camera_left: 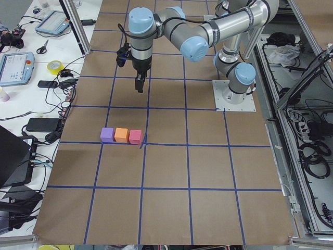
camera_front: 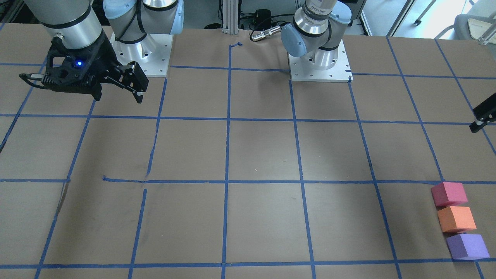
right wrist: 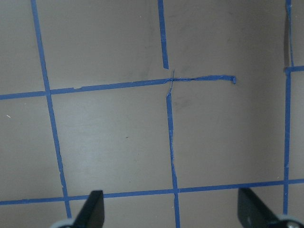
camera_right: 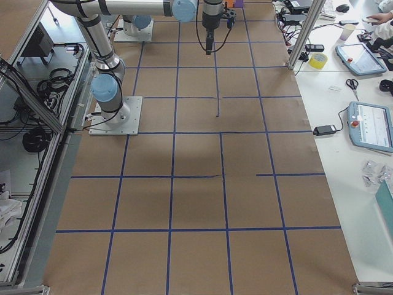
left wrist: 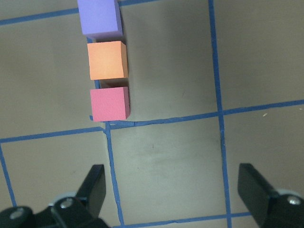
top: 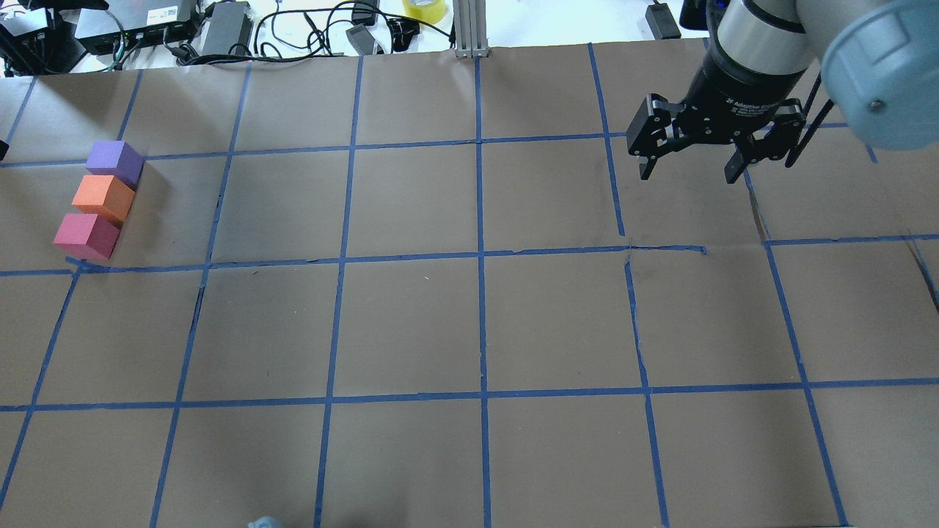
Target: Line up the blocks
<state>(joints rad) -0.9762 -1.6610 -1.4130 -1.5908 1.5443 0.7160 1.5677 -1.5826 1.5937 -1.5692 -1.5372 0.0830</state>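
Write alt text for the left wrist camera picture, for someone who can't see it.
Three small cubes, purple, orange and pinkish-red, lie in a straight line on a brown table marked with blue tape. Nearer the camera, the left gripper hangs open and empty.

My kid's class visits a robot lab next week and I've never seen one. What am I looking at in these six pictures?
Two robot arms are bolted to a table covered in brown paper marked with a blue tape grid. Each arm ends in a black two-finger gripper. Four pictures come from fixed cameras: one facing the robot, one over its shoulders, one at each table end. The last two come from cameras on the wrists, looking down past the fingers. Three small matte foam cubes lie in a row: purple cube, orange cube, pinkish-red cube. The left gripper hovers open near them; the right gripper hangs open over bare paper. Neither holds anything.
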